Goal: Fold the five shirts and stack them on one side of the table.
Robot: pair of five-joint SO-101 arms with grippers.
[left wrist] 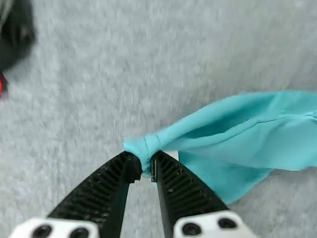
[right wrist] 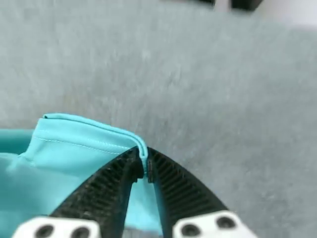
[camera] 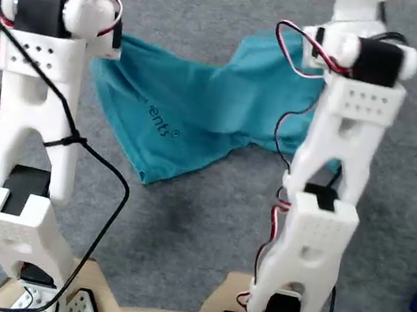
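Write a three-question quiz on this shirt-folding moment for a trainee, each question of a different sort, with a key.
1. True or false: the left gripper is shut on a bunched corner of the teal shirt.
2. Multiple choice: what does the right gripper pinch? A) a red cloth; B) a hemmed edge of the teal shirt; C) nothing.
3. Fill in: the table under the shirt is ____ in colour.

Key: 1 true; 2 B; 3 grey.
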